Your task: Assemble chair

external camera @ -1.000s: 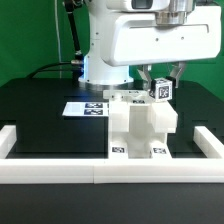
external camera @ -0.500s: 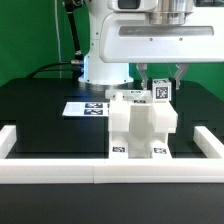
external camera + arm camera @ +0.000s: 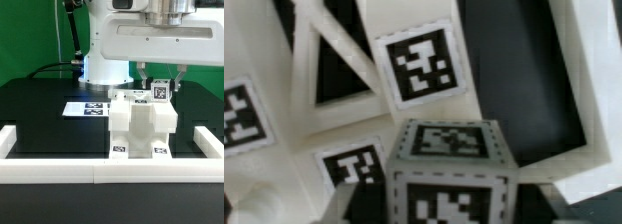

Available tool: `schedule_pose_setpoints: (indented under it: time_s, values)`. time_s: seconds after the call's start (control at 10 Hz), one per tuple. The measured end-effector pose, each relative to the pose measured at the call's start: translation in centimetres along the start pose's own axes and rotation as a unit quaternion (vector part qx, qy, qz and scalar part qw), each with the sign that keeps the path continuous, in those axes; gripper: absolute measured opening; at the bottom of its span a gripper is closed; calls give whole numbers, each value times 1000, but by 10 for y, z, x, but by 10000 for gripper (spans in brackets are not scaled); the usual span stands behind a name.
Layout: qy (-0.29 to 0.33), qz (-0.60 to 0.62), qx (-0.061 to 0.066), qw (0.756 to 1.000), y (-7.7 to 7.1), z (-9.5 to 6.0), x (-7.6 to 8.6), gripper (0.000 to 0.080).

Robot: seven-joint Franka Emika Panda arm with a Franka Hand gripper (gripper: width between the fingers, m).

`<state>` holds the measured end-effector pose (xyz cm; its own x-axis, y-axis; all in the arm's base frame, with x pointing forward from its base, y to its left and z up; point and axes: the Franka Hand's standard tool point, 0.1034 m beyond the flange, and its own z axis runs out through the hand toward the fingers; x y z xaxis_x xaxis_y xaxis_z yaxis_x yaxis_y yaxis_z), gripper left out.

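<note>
The partly built white chair [image 3: 140, 128] stands in the middle of the black table, with marker tags on its front foot and top. My gripper [image 3: 160, 88] hangs just over the chair's top on the exterior view's right. It is shut on a small white tagged block [image 3: 160, 93], with one dark finger on each side. In the wrist view the block [image 3: 448, 160] fills the space between the fingers [image 3: 359, 200]. Past it lie the chair's white framed parts [image 3: 331, 70] with their tags. Whether the block touches the chair cannot be told.
The marker board [image 3: 85, 107] lies flat on the table to the exterior view's left of the chair. A low white border rail [image 3: 60, 172] runs along the front and up both sides. The robot's white base [image 3: 105, 60] stands behind the chair.
My gripper has turned. The held block has stayed at the same spot over the chair's top. The grip has closed a little.
</note>
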<state>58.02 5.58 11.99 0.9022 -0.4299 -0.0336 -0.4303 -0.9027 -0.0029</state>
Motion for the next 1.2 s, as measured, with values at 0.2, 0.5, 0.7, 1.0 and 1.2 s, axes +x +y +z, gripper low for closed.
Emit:
schedule_pose_setpoints:
  time_s: [0.2, 0.5, 0.7, 1.0, 1.2]
  values:
    - [-1, 65, 0, 998, 0, 0, -1, 288]
    - [-3, 167, 0, 986, -1, 0, -2, 289]
    - [-3, 230, -1, 973, -1, 0, -2, 289]
    - [-4, 198, -4, 980, -1, 1, -3, 550]
    - [-5, 166, -4, 986, -8, 0, -6, 632]
